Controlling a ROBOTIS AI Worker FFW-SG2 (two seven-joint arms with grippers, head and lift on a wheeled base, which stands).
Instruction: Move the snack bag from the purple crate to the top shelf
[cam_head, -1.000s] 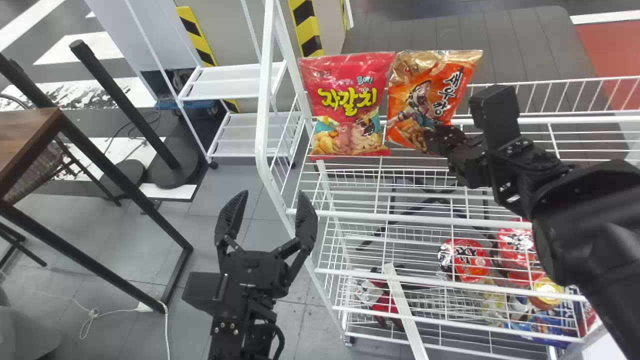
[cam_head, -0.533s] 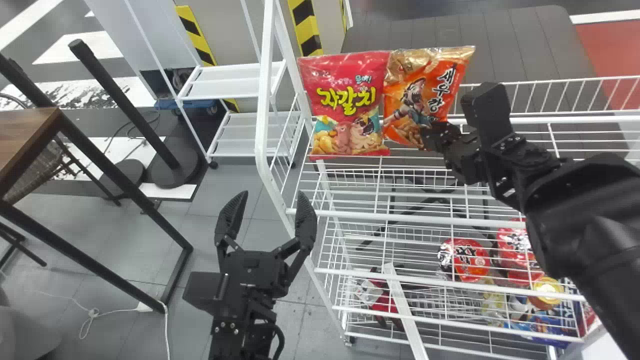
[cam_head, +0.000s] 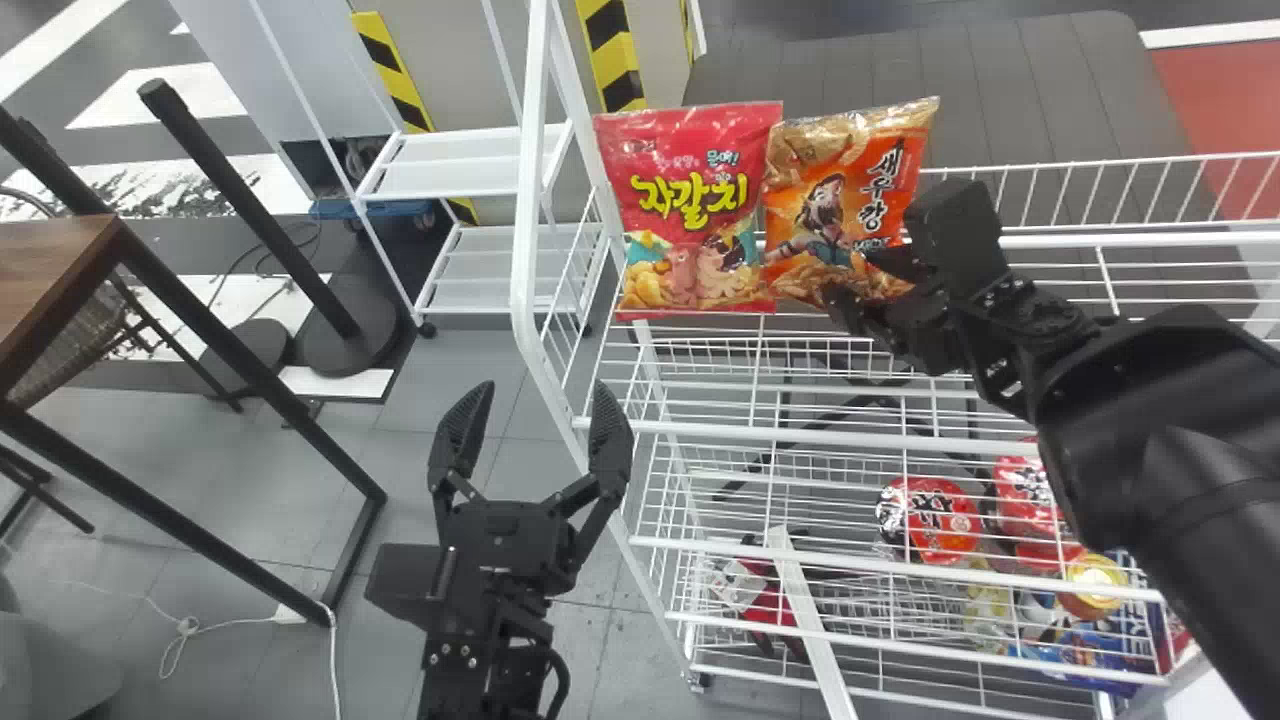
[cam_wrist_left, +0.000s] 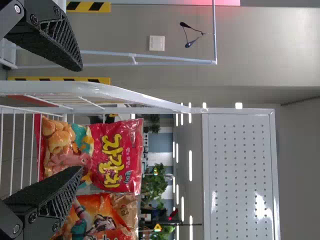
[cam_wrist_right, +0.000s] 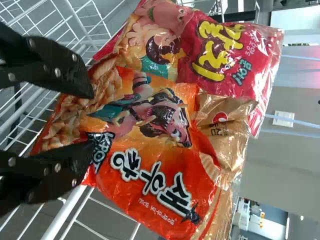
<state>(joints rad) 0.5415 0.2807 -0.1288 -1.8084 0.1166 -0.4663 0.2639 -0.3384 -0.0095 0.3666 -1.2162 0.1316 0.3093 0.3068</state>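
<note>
The orange snack bag (cam_head: 840, 205) stands on the white top shelf (cam_head: 1100, 240), its side against the red snack bag (cam_head: 690, 200). My right gripper (cam_head: 870, 280) is at its lower right front, fingers apart. From the right wrist view, both fingertips of the right gripper (cam_wrist_right: 93, 121) lie before the lower part of the orange bag (cam_wrist_right: 150, 115), not closed on it. My left gripper (cam_head: 543, 392) is parked open left of the rack's front corner. In the left wrist view, the left gripper (cam_wrist_left: 81, 119) holds nothing; the orange bag (cam_wrist_left: 102, 217) is partly behind one finger.
Red packages (cam_head: 930, 520) and other goods lie in the lower rack basket. The rack's white corner post (cam_head: 525, 250) rises between the left gripper and the bags. A brown table (cam_head: 55, 270) stands at the far left.
The orange bag has shifted left against the red one and stands straighter. My right gripper moved left with it, and its fingers have since spread apart. The left arm stays put.
</note>
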